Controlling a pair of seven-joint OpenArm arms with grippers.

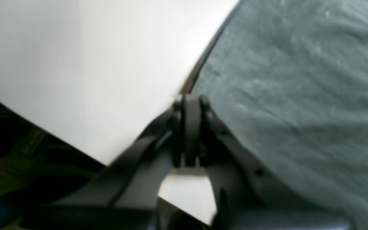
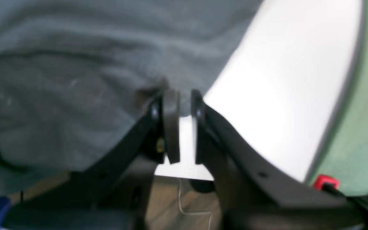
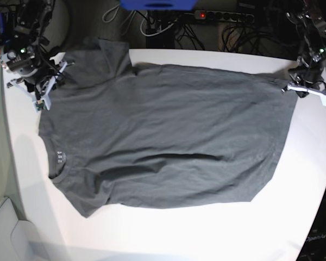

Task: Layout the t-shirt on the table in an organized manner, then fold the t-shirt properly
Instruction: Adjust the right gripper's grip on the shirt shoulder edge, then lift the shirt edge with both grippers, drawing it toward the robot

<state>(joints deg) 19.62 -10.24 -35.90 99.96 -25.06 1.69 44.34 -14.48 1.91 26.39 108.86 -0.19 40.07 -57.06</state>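
The dark grey t-shirt lies spread on the white table, neck to the left and hem to the right. My left gripper is at the hem's far corner. In the left wrist view its fingers are pressed together on the shirt's edge. My right gripper is at the far sleeve and shoulder. In the right wrist view it stands a narrow gap apart with the cloth's edge beyond the fingertips. Both wrist views are blurred.
Cables and a power strip lie behind the table's far edge. A blue object sits at the back centre. The table's rounded edge runs close to my right gripper, with green floor beyond. A crease crosses the shirt's front.
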